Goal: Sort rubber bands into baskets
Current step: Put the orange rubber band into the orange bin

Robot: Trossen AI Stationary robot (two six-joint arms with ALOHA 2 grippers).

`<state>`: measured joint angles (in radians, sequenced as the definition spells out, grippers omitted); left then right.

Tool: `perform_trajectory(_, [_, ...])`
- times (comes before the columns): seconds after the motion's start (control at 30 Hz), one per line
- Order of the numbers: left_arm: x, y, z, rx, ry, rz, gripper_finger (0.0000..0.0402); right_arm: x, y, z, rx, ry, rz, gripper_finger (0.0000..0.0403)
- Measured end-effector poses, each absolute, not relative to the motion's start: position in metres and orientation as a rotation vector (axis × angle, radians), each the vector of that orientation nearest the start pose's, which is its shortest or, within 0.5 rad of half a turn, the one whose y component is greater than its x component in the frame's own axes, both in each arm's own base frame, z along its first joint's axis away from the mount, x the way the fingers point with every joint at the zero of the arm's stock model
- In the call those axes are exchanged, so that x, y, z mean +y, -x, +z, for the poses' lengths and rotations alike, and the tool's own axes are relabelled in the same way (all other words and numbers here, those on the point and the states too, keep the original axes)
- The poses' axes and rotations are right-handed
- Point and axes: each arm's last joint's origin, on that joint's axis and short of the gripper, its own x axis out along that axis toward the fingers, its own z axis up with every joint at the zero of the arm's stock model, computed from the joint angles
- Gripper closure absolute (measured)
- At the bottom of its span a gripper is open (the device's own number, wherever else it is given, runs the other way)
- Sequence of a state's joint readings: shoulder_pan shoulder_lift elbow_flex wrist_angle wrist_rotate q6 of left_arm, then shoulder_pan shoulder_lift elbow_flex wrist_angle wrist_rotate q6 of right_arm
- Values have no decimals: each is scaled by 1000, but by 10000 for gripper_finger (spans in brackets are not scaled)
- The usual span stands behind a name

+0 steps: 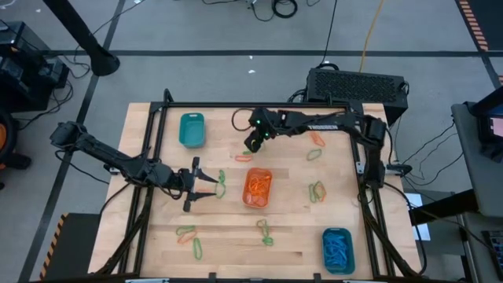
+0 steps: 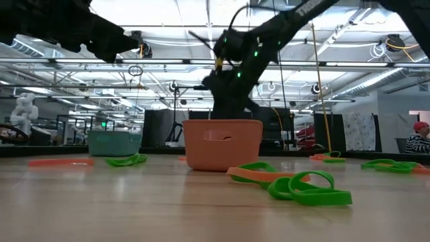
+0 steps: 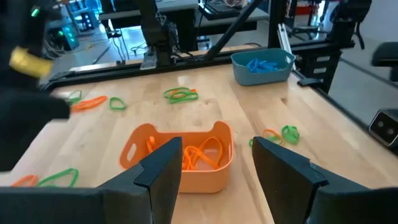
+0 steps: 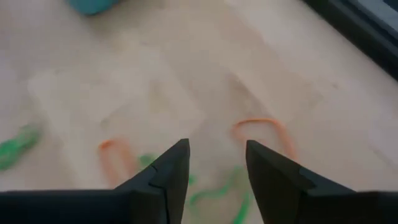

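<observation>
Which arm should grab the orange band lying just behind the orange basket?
Right. Its end effector hangs open over that orange band, fingers aimed down. The left end effector sits open on the orange basket's other side, facing it.

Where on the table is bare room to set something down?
Free: the wood between the orange basket and blue-filled teal basket, and the near-left edge. Crowded: around the right gripper and left gripper, among loose rubber bands.

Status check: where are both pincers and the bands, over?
Left pincer open, empty, beside orange basket. Right pincer open above loose bands. Nothing blocking.
</observation>
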<state>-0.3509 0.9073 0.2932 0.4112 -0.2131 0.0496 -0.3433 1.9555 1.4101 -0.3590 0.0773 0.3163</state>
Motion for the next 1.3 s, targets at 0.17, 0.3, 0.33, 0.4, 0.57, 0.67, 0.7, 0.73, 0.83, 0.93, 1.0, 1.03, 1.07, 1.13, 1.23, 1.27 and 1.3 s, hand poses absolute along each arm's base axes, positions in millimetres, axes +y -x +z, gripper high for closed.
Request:
perform_trajectory(0.17, [-54, -178, 199, 197, -125, -122, 198, -168, -390, 174, 875, -420, -624, 237])
perform_trajectory(0.3, [-49, -180, 199, 201, -147, -103, 198, -181, -384, 159, 911, -458, -708, 234])
perform_trajectory(0.33, [-48, -180, 199, 202, -145, -106, 198, -184, -384, 154, 923, -465, -715, 234])
perform_trajectory(0.4, [-45, -181, 199, 203, -141, -110, 198, -186, -383, 146, 953, -473, -724, 234])
perform_trajectory(0.57, [-40, -182, 199, 204, -131, -116, 198, -186, -386, 128, 987, -479, -725, 234])
perform_trajectory(0.67, [-38, -183, 199, 205, -130, -108, 198, -187, -386, 125, 998, -482, -709, 244])
perform_trajectory(0.7, [-38, -183, 199, 206, -129, -105, 198, -187, -386, 124, 1000, -482, -708, 254])
perform_trajectory(0.73, [-37, -183, 199, 206, -129, -104, 198, -187, -386, 124, 1003, -480, -707, 266])
perform_trajectory(0.83, [-37, -183, 199, 205, -128, -105, 198, -186, -386, 125, 1014, -460, -684, 323])
perform_trajectory(0.93, [-37, -183, 199, 206, -122, -106, 198, -186, -386, 127, 1029, -421, -659, 386])
perform_trajectory(1.0, [-38, -183, 199, 206, -121, -107, 198, -186, -386, 132, 1039, -402, -648, 393])
perform_trajectory(1.03, [-38, -183, 199, 206, -121, -107, 198, -186, -386, 135, 1049, -394, -647, 395])
perform_trajectory(1.07, [-38, -183, 199, 205, -120, -107, 198, -185, -388, 138, 1052, -386, -644, 398])
perform_trajectory(1.13, [-38, -183, 199, 206, -120, -107, 198, -185, -391, 152, 1024, -369, -637, 401])
perform_trajectory(1.23, [-38, -183, 199, 209, -121, -107, 198, -180, -397, 181, 961, -345, -611, 402])
perform_trajectory(1.27, [-38, -183, 198, 209, -121, -107, 198, -176, -397, 188, 966, -342, -599, 402])
perform_trajectory(1.3, [-38, -183, 199, 208, -121, -107, 198, -172, -397, 192, 983, -336, -590, 402])
